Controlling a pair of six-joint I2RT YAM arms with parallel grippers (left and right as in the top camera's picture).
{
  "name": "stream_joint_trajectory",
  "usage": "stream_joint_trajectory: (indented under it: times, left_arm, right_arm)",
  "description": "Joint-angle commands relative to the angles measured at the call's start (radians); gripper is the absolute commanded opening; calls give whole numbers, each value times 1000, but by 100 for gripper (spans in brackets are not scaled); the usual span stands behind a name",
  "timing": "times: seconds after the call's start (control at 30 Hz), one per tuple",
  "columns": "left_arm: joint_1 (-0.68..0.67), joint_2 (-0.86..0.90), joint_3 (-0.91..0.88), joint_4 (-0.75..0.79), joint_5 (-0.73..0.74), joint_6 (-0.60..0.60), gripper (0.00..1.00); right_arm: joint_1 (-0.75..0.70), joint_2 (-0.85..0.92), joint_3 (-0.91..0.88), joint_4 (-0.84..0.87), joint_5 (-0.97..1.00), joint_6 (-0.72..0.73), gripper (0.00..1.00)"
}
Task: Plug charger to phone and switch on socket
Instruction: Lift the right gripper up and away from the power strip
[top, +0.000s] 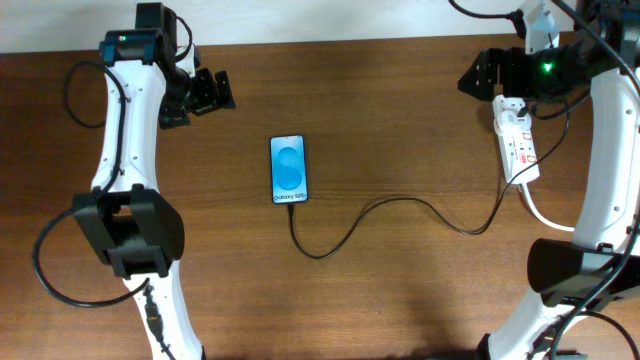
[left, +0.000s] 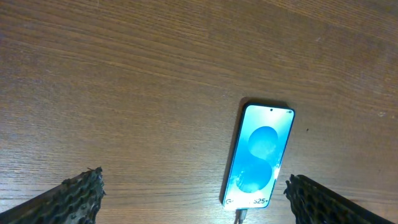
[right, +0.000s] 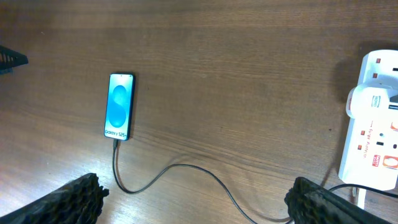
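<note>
Now, surface (top: 400, 120): brown wood grain; lit phone (top: 288, 168), charger (top: 400, 203) at its foot.
Left hand (top: 215, 92): spread wide, empty.
Right hand (top: 478, 72): spread wide, empty, near socket (top: 518, 140).

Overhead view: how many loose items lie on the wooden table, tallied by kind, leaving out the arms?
Slim black-edged smartphone with bright blue screen: 1
Thin black charger cable: 1
White oblong power strip: 1
Total: 3

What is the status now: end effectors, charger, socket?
Left end effector and right end effector open, empty. Charger tip at phone foot. Socket switch unreadable. No obstruction.
</note>
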Motion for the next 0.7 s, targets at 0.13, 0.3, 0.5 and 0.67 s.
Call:
stream_joint_trajectory:
  times: [0.13, 0.3, 0.5, 0.67]
  left_arm:
    - [1, 6, -1, -1, -7, -5, 99]
    - [0, 6, -1, -1, -7, -5, 99]
    - [-2, 6, -1, -1, -7, -5, 99]
    - [-36, 6, -1, -1, -7, -5, 99]
  right_arm:
    - [6, -19, 16, 0, 9, -11, 98]
    - [6, -19, 16, 0, 9, -11, 98]
    - [6, -19, 16, 1, 39, -11, 99]
    - [7, -16, 7, 80, 111, -12, 98]
